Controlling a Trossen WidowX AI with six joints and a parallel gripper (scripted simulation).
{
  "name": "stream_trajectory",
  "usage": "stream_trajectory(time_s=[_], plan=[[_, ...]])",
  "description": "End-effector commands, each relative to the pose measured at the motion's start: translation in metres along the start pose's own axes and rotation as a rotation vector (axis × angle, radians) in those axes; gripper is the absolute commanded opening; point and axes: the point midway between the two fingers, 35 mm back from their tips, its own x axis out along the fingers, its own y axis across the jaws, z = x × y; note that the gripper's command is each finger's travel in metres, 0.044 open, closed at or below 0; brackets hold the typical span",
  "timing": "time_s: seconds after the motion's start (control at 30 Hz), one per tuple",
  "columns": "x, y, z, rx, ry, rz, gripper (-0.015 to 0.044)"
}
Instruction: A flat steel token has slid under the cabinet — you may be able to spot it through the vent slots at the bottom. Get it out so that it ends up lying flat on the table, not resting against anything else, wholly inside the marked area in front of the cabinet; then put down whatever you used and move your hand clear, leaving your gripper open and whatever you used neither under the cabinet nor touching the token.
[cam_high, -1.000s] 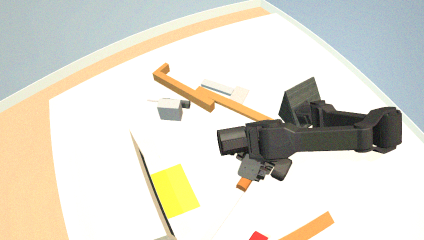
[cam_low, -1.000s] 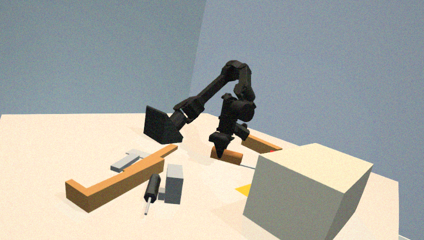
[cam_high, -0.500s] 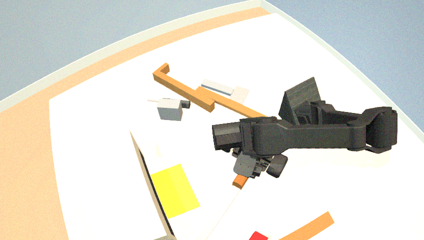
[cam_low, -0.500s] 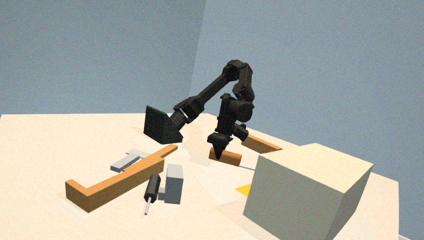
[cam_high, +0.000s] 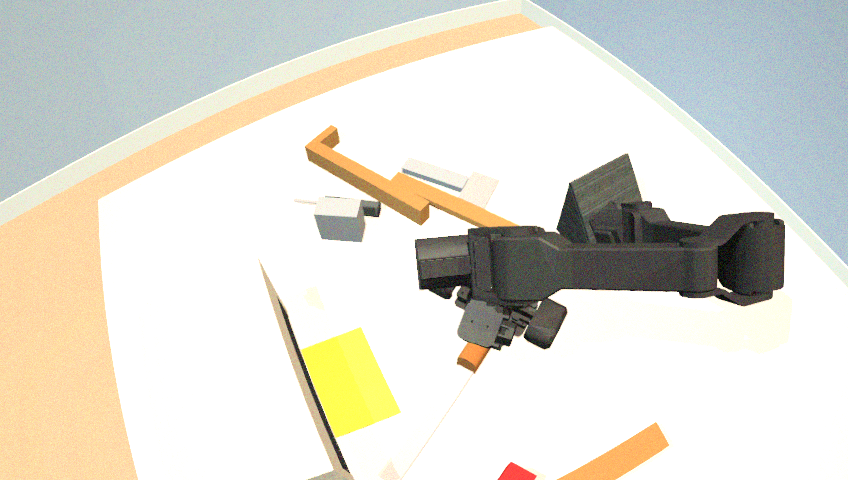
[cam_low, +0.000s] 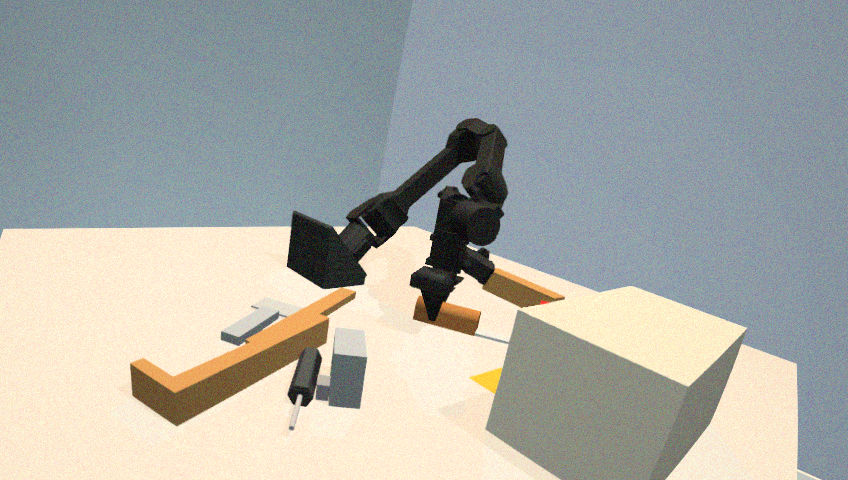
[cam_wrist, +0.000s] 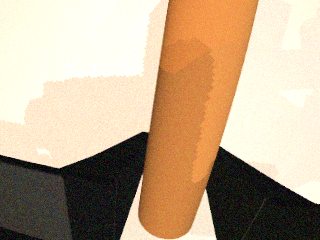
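My gripper (cam_low: 433, 315) (cam_wrist: 176, 144) is shut on the orange handle (cam_high: 474, 358) (cam_low: 461, 318) (cam_wrist: 200, 55) of a tool, low over the table. The tool's thin rod (cam_high: 440, 421) (cam_low: 491, 338) runs toward the bottom of the top view, where a small pale end piece (cam_high: 389, 469) shows at the frame edge. The cabinet (cam_low: 595, 392) stands at the right in the exterior view. The yellow marked area (cam_high: 351, 380) (cam_low: 489, 380) lies in front of it, to one side of the rod. I cannot make out the steel token in any view.
A long hooked orange bar (cam_high: 363, 177) (cam_low: 238, 368) lies beside a pale grey piece (cam_high: 434, 173) (cam_low: 249, 325). A grey block (cam_high: 339, 220) (cam_low: 348, 380) stands by a black-handled tool (cam_high: 371, 208) (cam_low: 305, 374). Another orange bar (cam_high: 618, 455) (cam_low: 517, 288) and a red object (cam_high: 516, 471) lie beyond the rod.
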Motion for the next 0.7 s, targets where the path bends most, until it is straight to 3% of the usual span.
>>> stream_trajectory(time_s=[0.0,0.67], plan=[[-0.001,-0.004,0.000,-0.001,-0.003,-0.004,0.0000],[-0.001,-0.024,-0.005,-0.004,-0.003,-0.005,0.0000]])
